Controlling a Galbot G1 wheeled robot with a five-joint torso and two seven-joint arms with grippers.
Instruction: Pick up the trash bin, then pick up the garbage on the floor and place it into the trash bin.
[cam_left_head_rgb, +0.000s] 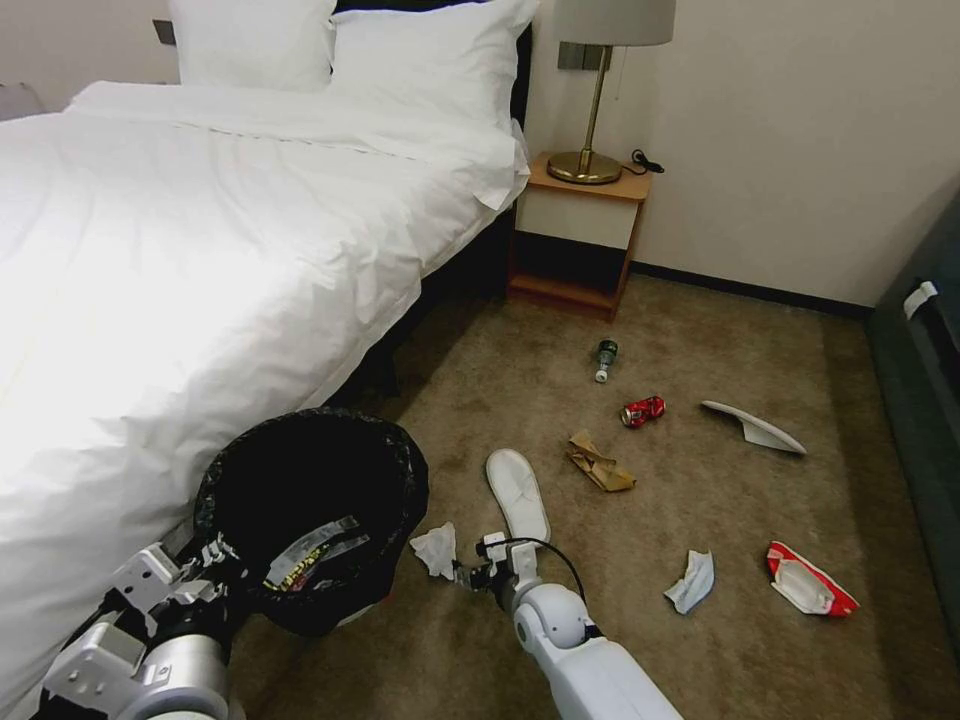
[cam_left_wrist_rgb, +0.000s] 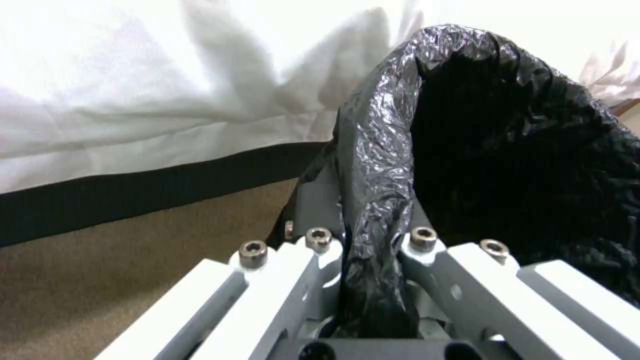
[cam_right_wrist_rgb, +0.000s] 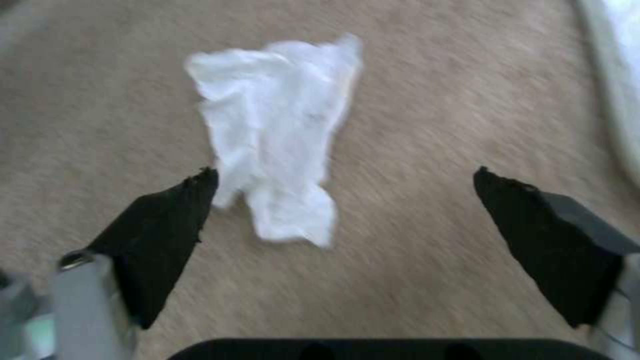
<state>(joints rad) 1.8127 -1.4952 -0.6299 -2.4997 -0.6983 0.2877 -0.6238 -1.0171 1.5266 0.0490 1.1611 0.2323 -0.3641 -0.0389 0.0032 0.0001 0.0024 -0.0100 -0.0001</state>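
Note:
The trash bin (cam_left_head_rgb: 310, 500), black bag over its rim, hangs beside the bed with my left gripper (cam_left_head_rgb: 215, 555) shut on its near rim. The left wrist view shows the bag-covered rim (cam_left_wrist_rgb: 377, 200) pinched in that gripper (cam_left_wrist_rgb: 373, 240). A wrapper (cam_left_head_rgb: 310, 550) lies inside the bin. My right gripper (cam_left_head_rgb: 470, 575) is low over the carpet, open, just right of a crumpled white tissue (cam_left_head_rgb: 437, 548). In the right wrist view the tissue (cam_right_wrist_rgb: 280, 130) lies by one fingertip (cam_right_wrist_rgb: 200, 185) of the open gripper (cam_right_wrist_rgb: 343, 175). Other garbage lies on the floor: a white slipper (cam_left_head_rgb: 518, 492), brown paper bag (cam_left_head_rgb: 598, 462), red can (cam_left_head_rgb: 643, 410), green bottle (cam_left_head_rgb: 606, 358).
Farther right lie a second slipper (cam_left_head_rgb: 755, 425), a pale blue mask (cam_left_head_rgb: 692, 580) and a red wrapper (cam_left_head_rgb: 808, 580). The bed (cam_left_head_rgb: 200, 250) fills the left. A nightstand (cam_left_head_rgb: 580, 225) with a lamp (cam_left_head_rgb: 590, 90) stands at the wall. A dark cabinet (cam_left_head_rgb: 920, 370) borders the right.

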